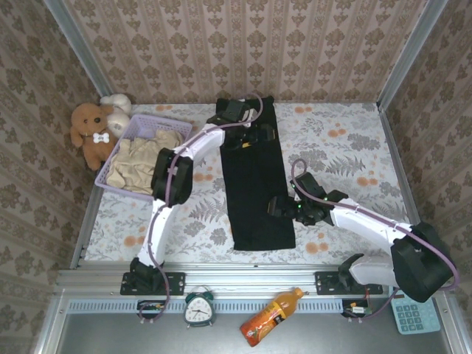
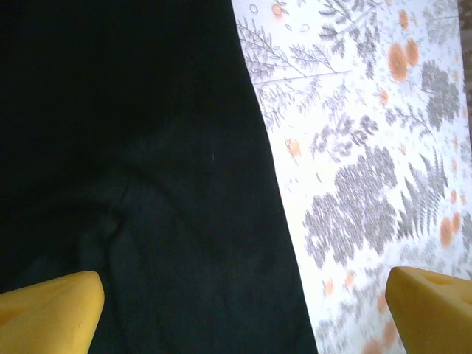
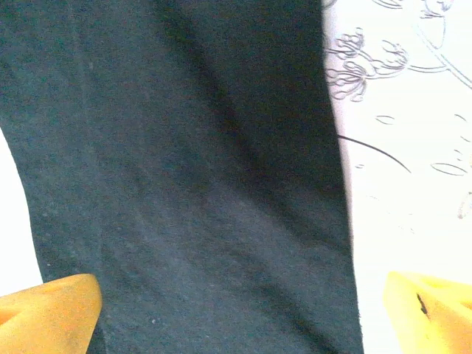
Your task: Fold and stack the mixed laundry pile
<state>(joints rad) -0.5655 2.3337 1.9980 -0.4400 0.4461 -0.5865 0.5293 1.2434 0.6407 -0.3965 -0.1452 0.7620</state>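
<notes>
A black garment (image 1: 254, 184) of the mixed laundry pile lies flat as a long narrow strip down the middle of the floral table. My left gripper (image 1: 251, 137) hovers over its far end. In the left wrist view the yellow fingertips (image 2: 48, 310) stand wide apart, open, over the black cloth (image 2: 133, 184) and its right edge. My right gripper (image 1: 284, 207) is at the strip's near right edge. It is open too, with the black cloth (image 3: 199, 184) spread below its fingertips (image 3: 431, 310) and nothing held. A cream-beige garment (image 1: 140, 162) sits bunched in the basket at the left.
The lavender mesh basket (image 1: 131, 127) stands at the left, with a brown teddy bear (image 1: 90, 133) and a white one (image 1: 118, 103) behind it. Patterned walls close the table in. A clock (image 1: 199, 310), an orange bottle (image 1: 269, 317) and a calculator (image 1: 413, 313) lie on the near ledge.
</notes>
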